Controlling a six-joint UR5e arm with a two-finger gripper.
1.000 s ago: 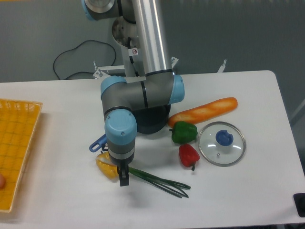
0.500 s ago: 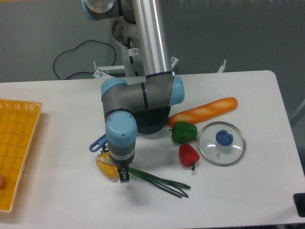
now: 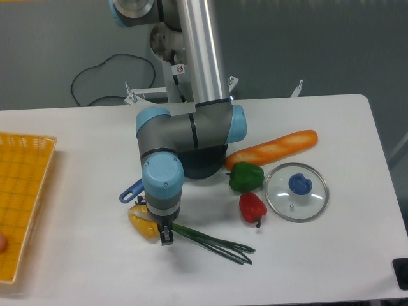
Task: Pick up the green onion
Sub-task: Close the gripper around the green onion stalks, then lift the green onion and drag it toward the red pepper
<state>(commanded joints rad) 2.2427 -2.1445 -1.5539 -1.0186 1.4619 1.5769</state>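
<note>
The green onion (image 3: pixel 213 243) lies on the white table in front of the arm, its dark leaves fanning out to the right in the picture. Its pale end runs in under my gripper (image 3: pixel 166 238), which points straight down at that left end. The dark fingers are still open and do not hold the stalk there. The leaf tips still rest on the table. The stalk there is partly hidden behind the fingers.
A yellow pepper (image 3: pixel 141 224) touches the gripper's left side in the picture, with a blue handle (image 3: pixel 131 190) behind it. To the right are a green bell pepper (image 3: pixel 246 176), a red pepper (image 3: pixel 252 206), a glass lid (image 3: pixel 296 191) and a baguette (image 3: pixel 273 148). A yellow basket (image 3: pixel 22 191) sits far left.
The gripper has lowered slightly at the onion's left end. The onion's leaves have barely shifted. Everything else stays put.
</note>
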